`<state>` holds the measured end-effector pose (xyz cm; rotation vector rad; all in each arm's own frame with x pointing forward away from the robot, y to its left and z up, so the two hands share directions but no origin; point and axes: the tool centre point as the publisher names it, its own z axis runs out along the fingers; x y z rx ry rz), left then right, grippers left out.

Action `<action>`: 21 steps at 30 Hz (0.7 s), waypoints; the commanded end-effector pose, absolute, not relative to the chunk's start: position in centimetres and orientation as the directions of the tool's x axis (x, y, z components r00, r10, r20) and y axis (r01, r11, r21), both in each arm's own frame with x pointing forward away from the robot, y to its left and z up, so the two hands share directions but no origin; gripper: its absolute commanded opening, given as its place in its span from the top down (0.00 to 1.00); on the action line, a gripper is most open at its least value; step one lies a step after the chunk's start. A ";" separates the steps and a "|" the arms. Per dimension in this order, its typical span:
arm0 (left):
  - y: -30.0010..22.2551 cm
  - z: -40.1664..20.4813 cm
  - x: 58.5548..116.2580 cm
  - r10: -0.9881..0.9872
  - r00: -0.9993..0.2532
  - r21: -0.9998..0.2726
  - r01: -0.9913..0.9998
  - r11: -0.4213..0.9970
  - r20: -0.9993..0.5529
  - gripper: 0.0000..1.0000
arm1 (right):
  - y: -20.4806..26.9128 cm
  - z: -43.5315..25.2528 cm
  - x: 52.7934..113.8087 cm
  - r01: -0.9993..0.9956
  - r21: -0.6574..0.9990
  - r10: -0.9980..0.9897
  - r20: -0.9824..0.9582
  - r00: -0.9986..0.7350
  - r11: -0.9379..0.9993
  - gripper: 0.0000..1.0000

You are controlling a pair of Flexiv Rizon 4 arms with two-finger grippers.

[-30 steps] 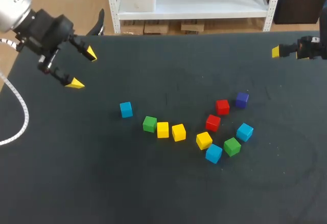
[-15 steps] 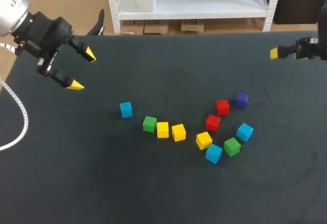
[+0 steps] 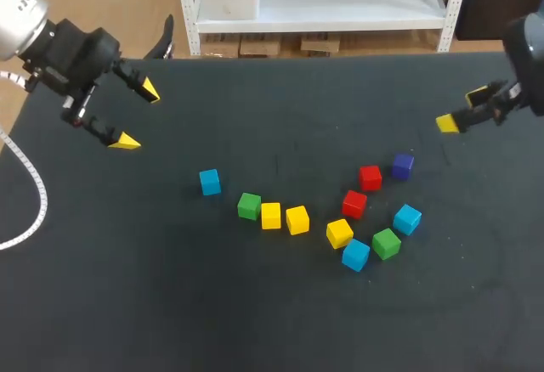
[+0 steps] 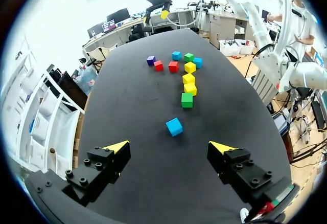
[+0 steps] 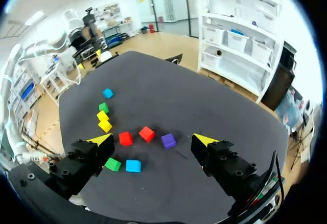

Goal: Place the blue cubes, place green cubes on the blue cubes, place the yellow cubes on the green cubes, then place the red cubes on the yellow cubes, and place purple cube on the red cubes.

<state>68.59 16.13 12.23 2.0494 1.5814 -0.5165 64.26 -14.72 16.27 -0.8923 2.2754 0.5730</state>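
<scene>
Hanging released and empty over the tabletop (image 3: 170,304), the left claw (image 3: 138,116) and right claw (image 3: 461,109) stand well apart from the cubes. Most of the right arm is cut off at the edge. Every cube lies singly: a lone blue cube (image 3: 210,182) left of the rest, the purple cube (image 3: 402,166) beside a red cube (image 3: 370,177).

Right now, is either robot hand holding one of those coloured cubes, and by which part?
No, nothing is held. The left hand and the right hand are both open and empty above the table, and the cubes lie loose on it.
</scene>
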 end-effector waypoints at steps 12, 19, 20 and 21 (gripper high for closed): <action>16.1 12.2 68.6 0.779 0.256 0.155 0.967 -0.204 -0.573 0.00 | -16.7 16.7 65.2 -0.742 0.515 -0.237 -0.728 -0.643 0.429 0.00; 16.1 12.2 68.6 0.779 0.256 0.155 0.967 -0.204 -0.573 0.00 | -16.7 16.7 65.2 -0.742 0.515 -0.237 -0.728 -0.643 0.429 0.00; 16.1 12.2 68.6 0.779 0.256 0.155 0.967 -0.204 -0.573 0.00 | -16.5 16.9 65.5 -0.782 0.466 -0.305 -0.738 -0.602 0.415 0.00; 16.1 12.2 68.6 0.779 0.256 0.155 0.967 -0.204 -0.573 0.00 | -16.0 17.3 65.8 -0.837 0.406 -0.401 -0.742 -0.537 0.368 0.00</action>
